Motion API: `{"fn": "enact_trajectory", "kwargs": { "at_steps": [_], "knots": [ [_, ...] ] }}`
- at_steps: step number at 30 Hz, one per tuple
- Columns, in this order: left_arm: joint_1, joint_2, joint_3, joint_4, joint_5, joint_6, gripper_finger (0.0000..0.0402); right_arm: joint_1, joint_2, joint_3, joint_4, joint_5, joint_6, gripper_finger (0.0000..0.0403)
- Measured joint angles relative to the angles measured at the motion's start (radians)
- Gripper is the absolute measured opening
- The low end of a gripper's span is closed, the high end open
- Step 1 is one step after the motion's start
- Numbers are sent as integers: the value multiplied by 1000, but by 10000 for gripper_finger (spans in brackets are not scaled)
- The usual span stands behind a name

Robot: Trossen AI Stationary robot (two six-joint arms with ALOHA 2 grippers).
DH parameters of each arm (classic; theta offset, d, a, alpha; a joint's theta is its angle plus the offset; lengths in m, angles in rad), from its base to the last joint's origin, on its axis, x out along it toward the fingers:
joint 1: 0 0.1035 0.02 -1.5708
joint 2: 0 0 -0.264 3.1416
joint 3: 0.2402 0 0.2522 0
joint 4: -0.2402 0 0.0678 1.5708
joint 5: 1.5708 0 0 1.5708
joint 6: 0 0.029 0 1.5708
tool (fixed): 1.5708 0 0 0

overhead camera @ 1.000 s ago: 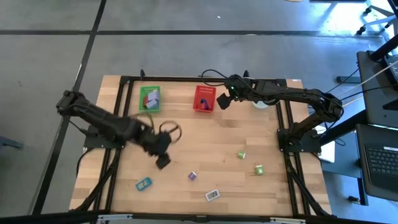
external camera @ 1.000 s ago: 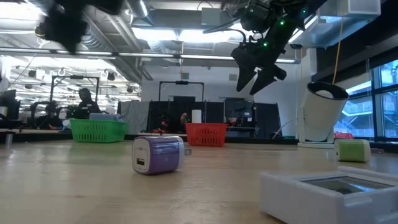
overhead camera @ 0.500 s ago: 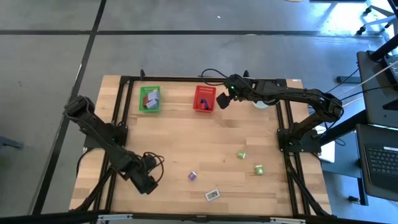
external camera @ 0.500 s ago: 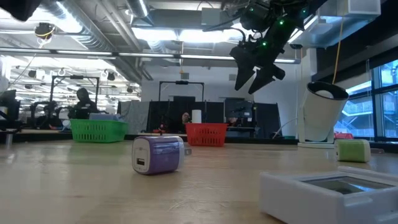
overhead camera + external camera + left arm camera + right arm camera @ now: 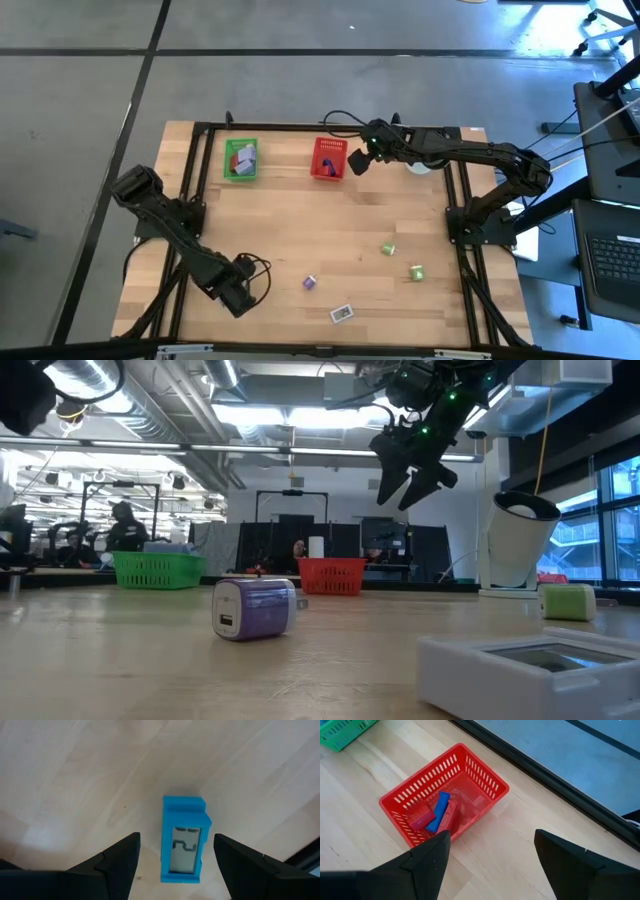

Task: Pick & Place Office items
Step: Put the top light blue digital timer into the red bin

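**Left hand poised over the blue clock, right hand hovering by the red basket**

From my remote seat I see the left hand [image 5: 238, 297] low over the near-left part of the light wooden surface [image 5: 330, 220]. Its two dark fingers [image 5: 117, 860] stand well apart, gripping nothing, with a small blue rectangular block with a grey digital display [image 5: 183, 840] lying flat between them, touching neither.

The right hand [image 5: 357, 162] hangs in the air just beside the red plastic mesh basket [image 5: 328, 158] at the far edge, fingers spread and empty. Inside that basket lie a red block [image 5: 420, 817] and a blue flat piece [image 5: 438, 810].

The green plastic mesh basket [image 5: 240, 159] to its left holds several small items I cannot tell apart.

Loose on the surface are a lavender rounded block [image 5: 310, 283], a white flat rectangular piece [image 5: 342, 314], and two green blocks [image 5: 388, 248] [image 5: 416, 272], well apart from both hands.
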Motion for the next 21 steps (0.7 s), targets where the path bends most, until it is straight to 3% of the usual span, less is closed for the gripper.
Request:
{"fn": "enact_trajectory", "kwargs": {
  "at_steps": [21],
  "knots": [
    [0,25,0,55,-10,32,251,0,0,0,55,3,0,291]
  ]
}}
